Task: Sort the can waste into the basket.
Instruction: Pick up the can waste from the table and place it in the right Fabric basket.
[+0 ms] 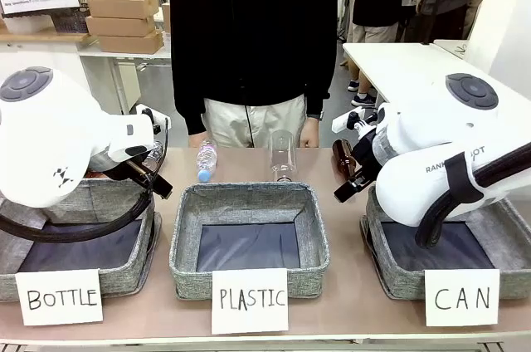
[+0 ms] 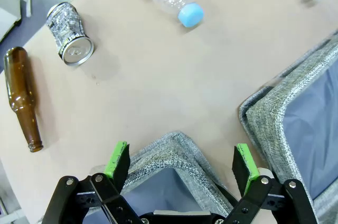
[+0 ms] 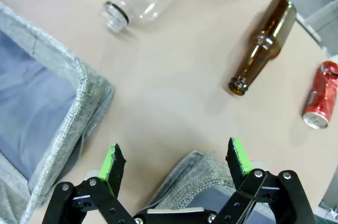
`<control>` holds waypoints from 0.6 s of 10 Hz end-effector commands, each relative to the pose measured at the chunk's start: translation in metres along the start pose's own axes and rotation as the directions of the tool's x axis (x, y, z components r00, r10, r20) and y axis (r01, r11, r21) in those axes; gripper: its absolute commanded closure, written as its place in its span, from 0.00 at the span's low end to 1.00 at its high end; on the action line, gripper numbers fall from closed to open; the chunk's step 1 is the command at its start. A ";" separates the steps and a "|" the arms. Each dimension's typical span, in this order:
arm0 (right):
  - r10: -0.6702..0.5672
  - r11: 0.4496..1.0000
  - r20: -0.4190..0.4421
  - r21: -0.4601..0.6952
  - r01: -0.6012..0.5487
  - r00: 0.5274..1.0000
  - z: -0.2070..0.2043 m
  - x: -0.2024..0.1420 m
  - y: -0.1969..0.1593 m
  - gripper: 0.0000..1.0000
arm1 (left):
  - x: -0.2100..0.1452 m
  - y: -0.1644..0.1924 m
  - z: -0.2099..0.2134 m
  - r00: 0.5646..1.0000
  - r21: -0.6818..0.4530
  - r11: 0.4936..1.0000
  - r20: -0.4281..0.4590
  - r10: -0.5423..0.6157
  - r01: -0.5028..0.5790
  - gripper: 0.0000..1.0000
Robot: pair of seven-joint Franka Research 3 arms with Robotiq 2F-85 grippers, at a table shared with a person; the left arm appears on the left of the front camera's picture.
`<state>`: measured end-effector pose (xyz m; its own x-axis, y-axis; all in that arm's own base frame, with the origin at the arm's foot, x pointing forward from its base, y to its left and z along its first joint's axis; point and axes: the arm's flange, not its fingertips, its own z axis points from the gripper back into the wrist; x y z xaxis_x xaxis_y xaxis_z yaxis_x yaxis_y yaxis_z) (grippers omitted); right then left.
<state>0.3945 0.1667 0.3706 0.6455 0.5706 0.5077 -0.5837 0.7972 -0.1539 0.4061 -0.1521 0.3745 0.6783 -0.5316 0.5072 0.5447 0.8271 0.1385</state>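
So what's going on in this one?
No can has been picked up yet. The left gripper and the right gripper both hang open, holding nothing. The red can and the silver can lie on their sides on the table, outside the CAN basket. A person stands at the far side.

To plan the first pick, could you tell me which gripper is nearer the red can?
Right. The right gripper hangs over the CAN basket's corner, the red can nearby beside a brown bottle. The left gripper hangs over the BOTTLE basket, across the table.
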 end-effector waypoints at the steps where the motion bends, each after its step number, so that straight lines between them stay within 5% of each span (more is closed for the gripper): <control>1: 0.000 1.000 0.000 0.000 0.000 1.000 0.000 0.000 0.000 0.00 | 0.000 0.000 0.000 1.000 0.000 1.000 0.000 -0.001 0.001 0.00; 2: 0.000 1.000 0.000 0.000 0.000 1.000 0.000 0.000 0.000 0.00 | 0.000 0.000 0.000 1.000 0.000 1.000 0.000 0.000 0.000 0.00; 4: 0.008 1.000 0.152 0.017 -0.010 0.988 0.065 0.025 -0.014 0.00 | 0.026 0.012 0.073 0.982 0.046 0.998 0.185 0.025 -0.034 0.00; 5: -0.101 0.995 0.132 -0.002 0.102 0.986 0.098 0.033 -0.017 0.00 | 0.030 0.011 0.112 0.970 0.034 0.998 0.236 0.050 -0.060 0.00; 6: -0.163 0.986 0.066 0.038 0.161 0.984 0.136 0.029 -0.016 0.00 | 0.028 0.001 0.153 0.974 -0.030 0.991 0.185 0.130 -0.127 0.00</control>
<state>0.3766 0.1545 0.4706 0.6267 0.4770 0.6163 -0.5245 0.8430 -0.1191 0.3820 -0.1440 0.4914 0.5856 -0.4334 0.6850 0.4852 0.8643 0.1321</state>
